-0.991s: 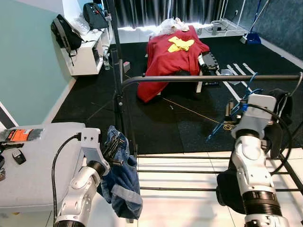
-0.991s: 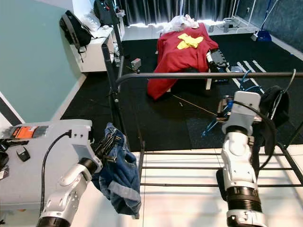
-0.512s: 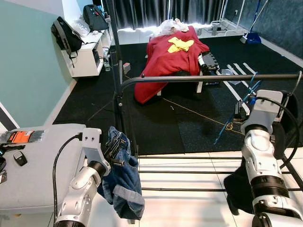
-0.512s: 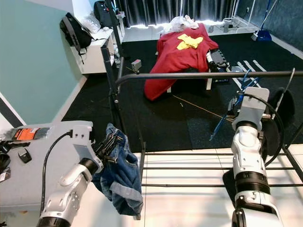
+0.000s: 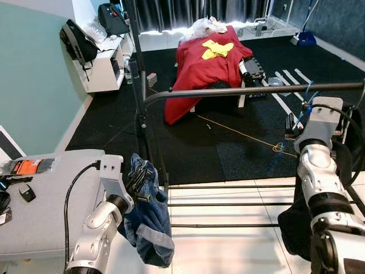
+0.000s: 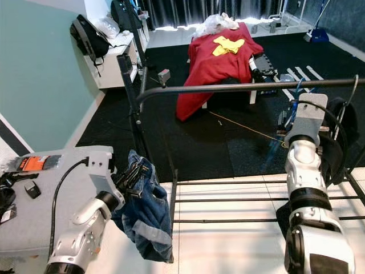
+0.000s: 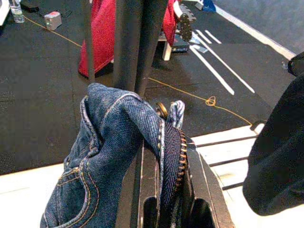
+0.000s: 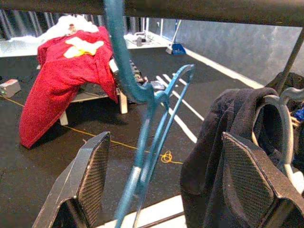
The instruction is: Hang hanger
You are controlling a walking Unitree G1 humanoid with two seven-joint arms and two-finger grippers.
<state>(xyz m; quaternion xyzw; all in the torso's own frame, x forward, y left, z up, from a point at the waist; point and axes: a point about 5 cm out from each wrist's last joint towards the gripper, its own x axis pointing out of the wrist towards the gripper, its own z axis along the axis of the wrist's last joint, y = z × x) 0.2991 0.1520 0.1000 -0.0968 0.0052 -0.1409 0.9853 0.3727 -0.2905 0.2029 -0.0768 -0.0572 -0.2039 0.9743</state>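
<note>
Right gripper (image 8: 164, 190) spread wide, empty, just below rail (image 8: 190, 9); blue hanger (image 8: 142, 123) hooked over rail (between fingers, untouched). Left gripper (image 7: 164, 209) clamps jeans (image 7: 109, 156).

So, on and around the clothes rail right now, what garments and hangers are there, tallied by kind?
Blue hangers on the rail: 1, the blue hanger
Dark garments hanging on the rail: 1, the black garment
Denim garments in the left gripper: 1, the jeans
Pale hangers on the rail: 1, the hanger holding the black garment
Total: 4
</note>
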